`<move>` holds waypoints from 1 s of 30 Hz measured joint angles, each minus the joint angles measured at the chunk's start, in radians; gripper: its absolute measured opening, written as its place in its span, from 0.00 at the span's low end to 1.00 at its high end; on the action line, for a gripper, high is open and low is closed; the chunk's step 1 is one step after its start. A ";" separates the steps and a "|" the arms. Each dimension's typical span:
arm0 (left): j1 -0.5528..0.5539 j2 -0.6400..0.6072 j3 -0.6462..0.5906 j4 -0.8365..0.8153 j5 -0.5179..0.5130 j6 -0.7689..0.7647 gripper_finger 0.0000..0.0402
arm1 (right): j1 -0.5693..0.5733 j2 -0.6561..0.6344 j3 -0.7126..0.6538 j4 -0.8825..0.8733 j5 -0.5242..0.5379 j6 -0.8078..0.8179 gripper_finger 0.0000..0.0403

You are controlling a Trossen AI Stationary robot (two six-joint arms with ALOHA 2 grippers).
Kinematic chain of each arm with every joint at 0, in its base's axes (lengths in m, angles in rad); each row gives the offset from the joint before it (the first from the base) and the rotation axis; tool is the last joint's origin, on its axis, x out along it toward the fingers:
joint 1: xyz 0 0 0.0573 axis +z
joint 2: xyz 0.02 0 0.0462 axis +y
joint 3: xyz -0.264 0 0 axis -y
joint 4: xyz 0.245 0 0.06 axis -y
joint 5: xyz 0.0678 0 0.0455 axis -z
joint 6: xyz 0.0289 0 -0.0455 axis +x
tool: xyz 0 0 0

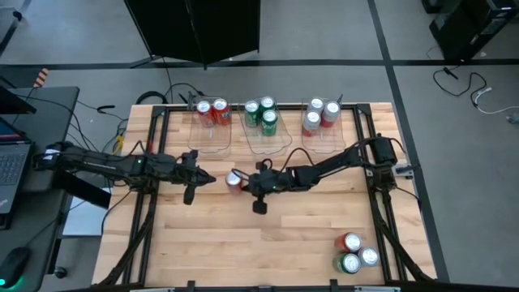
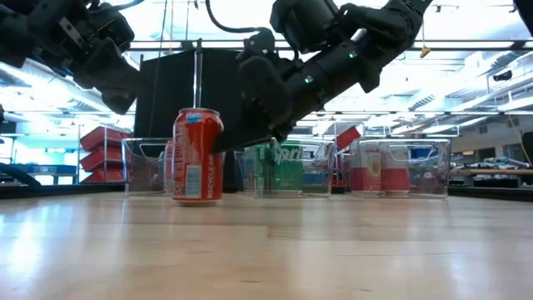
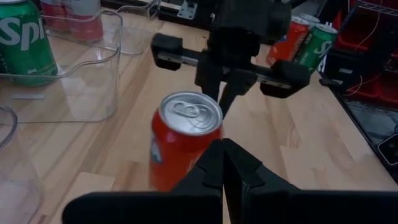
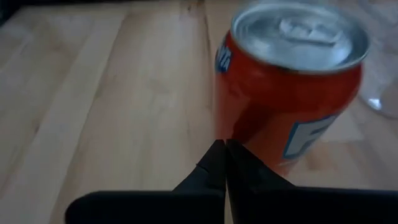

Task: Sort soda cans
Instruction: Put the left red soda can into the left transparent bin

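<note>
Left pincer (image 1: 212, 178), right pincer (image 1: 246, 183) closed, facing, mid-table.

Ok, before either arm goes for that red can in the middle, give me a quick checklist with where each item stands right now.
1. Red can upright on the table: ok, it stands clear of the bins.
2. Left gripper open for a grasp: not ok, its fingers are shut, just beside the can.
3. Right gripper open for a grasp: not ok, also shut, on the can's other side.
4. Can free of any grip: ok, neither gripper holds it.
5. Room in the red bin: ok, two red cans at its back, bare floor in front.
6. Arms clear of each other: cannot tell; both grippers crowd the same can.
</note>
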 joint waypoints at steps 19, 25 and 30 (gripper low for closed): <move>0.000 0.066 0.176 -0.155 0.004 0.121 0.01 | 0.031 -0.034 0.000 -0.003 -0.003 -0.056 0.00; 0.000 0.140 0.316 -0.326 0.048 0.082 0.06 | 0.073 -0.065 0.000 -0.092 0.031 -0.063 0.00; 0.000 0.243 0.445 -0.492 0.076 0.053 0.16 | 0.117 -0.116 0.000 -0.188 0.117 -0.055 0.00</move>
